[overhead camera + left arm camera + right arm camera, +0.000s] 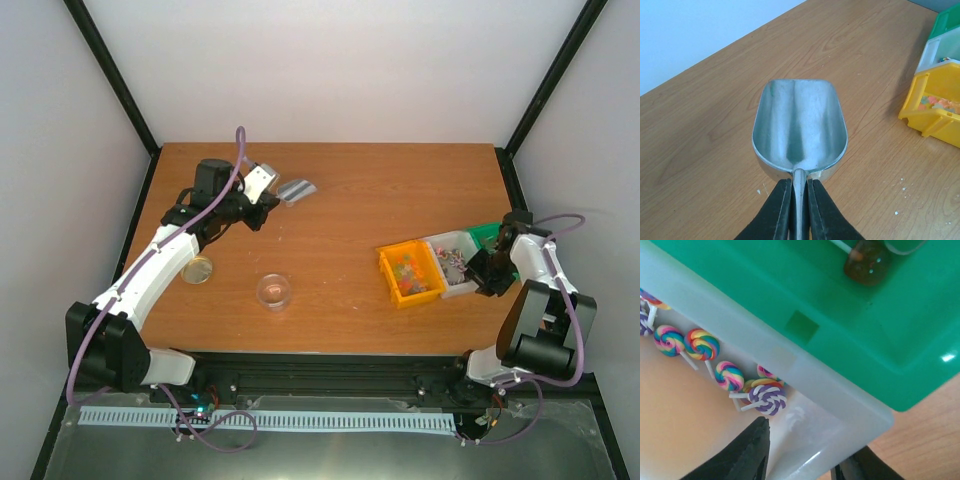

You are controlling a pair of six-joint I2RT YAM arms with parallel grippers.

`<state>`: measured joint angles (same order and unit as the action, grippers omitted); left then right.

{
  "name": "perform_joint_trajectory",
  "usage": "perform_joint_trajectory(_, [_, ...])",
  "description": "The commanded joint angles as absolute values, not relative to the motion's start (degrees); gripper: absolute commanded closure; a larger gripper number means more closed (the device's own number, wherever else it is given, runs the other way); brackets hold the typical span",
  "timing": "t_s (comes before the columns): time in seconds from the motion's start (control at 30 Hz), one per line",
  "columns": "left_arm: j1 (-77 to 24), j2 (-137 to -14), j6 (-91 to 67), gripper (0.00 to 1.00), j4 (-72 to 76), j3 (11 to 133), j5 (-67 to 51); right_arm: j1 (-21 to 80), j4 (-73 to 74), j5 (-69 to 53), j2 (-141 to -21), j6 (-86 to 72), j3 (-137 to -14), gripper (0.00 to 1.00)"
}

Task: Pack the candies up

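You are holding the metal scoop [799,125] by its handle, the left gripper [799,184] having its jaws clamped on it; the bowl is showing empty above the tabletop [700,125]. The candies [415,272] are lying to the right, in the yellow-orange bin [930,122], white bin [805,405] and green bin [865,330]. They are looking light, hard and slick, likely rolling and scattering. Scooping from beneath is suiting them better than pinching. The right gripper [807,452] is straddling the white bin's wall, jaws either side. Whether they are pressing on it, you cannot tell. Bin contents are being cut off in both wrist views.
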<state>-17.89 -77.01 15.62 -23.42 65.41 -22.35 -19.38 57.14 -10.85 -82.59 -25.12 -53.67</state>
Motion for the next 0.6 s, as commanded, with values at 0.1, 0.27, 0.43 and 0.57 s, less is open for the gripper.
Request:
perform_joint_trajectory(0.1, [-17.4,-76.5,16.2,0.99,-25.2,68.4,-22.5,-11.8,49.7,-10.6,-86.5,-22.6,-59.7,0.72])
perform_joint_trajectory(0.27, [-16.9,-76.3,17.5,0.99,-26.6,68.2,-23.8,-6.6,47.6,-9.1,-91.1,-18.2,-64.7,0.73])
perform_joint_trajectory(0.43, [-16.4,-76.2,18.3,0.99,-27.2,68.1,-23.7,-3.0,47.2,-8.7,-97.7,-12.0,-70.7,0.77])
perform_joint_trajectory(0.57, [-16.1,-76.1,18.9,0.99,-27.3,67.7,-24.2,2.2,47.6,-9.8,-103.3,-5.4,-77.1,0.8])
